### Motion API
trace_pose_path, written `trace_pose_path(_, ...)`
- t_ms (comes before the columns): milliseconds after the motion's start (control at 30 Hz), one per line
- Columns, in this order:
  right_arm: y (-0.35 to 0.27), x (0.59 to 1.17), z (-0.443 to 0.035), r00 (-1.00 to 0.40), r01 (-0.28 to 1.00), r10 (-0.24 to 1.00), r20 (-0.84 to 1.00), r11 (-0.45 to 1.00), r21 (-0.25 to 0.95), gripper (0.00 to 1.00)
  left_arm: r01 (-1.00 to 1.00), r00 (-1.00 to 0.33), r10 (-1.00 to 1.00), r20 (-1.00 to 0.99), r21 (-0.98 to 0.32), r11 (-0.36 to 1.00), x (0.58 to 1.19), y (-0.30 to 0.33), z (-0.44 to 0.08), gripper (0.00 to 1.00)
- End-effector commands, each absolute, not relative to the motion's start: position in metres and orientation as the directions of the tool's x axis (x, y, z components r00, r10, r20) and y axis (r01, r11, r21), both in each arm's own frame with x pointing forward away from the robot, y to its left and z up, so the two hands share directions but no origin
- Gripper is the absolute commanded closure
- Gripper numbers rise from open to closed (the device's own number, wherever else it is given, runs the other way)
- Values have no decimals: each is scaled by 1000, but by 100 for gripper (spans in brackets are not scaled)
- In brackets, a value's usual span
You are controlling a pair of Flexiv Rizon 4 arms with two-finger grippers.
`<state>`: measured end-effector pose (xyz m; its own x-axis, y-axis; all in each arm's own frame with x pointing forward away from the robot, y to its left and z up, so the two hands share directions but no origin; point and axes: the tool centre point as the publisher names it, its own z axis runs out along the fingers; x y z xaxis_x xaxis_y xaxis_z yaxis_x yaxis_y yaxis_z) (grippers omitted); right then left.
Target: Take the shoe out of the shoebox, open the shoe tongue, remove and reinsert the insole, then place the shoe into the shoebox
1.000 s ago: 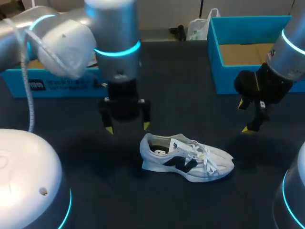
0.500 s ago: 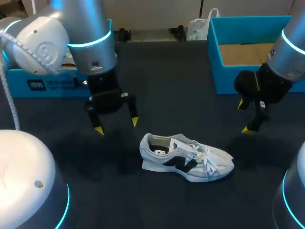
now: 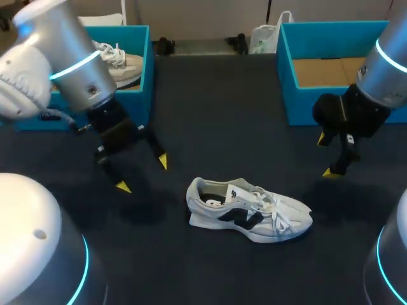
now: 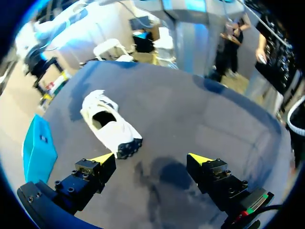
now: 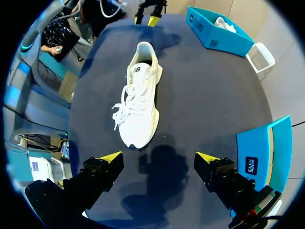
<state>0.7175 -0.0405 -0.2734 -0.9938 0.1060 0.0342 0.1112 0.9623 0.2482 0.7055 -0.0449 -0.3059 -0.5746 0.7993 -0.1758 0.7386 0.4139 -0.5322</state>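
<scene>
Shows the left arm (image 3: pixel 70 76) swung away from the shoe (image 3: pixel 248 210): a second ago hanging right over the heel, now drawn off toward 9 o'clock and tilted, with the left jaws released, spread wide and holding nothing. Finds the right arm (image 3: pixel 375 82) unmoved at 3 o'clock, right jaws likewise spread and empty, near the toe end but apart from it. Places the shoe unshifted at mid-bench, upright on its sole, heel toward 9 o'clock, toe toward 3, laces loose across the top, touched by neither arm. Suggests, as a judgement, a pause between steps rather than a grasp: shoe already out of its box, return to the box not yet done. Cannot tell whether the insole sits properly inside; only something pale visible in the opening.

For room to move: bare dark bench (image 3: pixel 210 114) all round the shoe, widest toward 12 o'clock. At 1 o'clock, an open blue shoebox (image 3: pixel 318 108) with a bare cardboard floor, close to the right arm, its near wall a lip to lift over. At 10 o'clock, a second blue box (image 3: pixel 145 70) holding another shoe (image 3: pixel 117 60), close to the left arm, so probably little slack for swinging further that way. Toward 6 o'clock, white arm housings (image 3: pixel 32 241) crowding both near corners.
</scene>
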Motion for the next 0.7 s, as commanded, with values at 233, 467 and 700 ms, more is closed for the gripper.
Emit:
trace_pose_path(233, -40, 717, -274, -994, 112, 107, 34, 963, 247, 0, 603, -767, 583, -267, -611, 513, 709, -38, -328, 0)
trace_pose_path(467, -40, 717, -274, -994, 112, 107, 34, 963, 247, 0, 452, -849, 465, -251, -800, 394, 716, -26, -362, 0)
trace_pose_path(700, -40, 717, -274, -994, 112, 107, 34, 963, 247, 0, 362, -904, 354, -238, -867, 343, 707, -20, -367, 0)
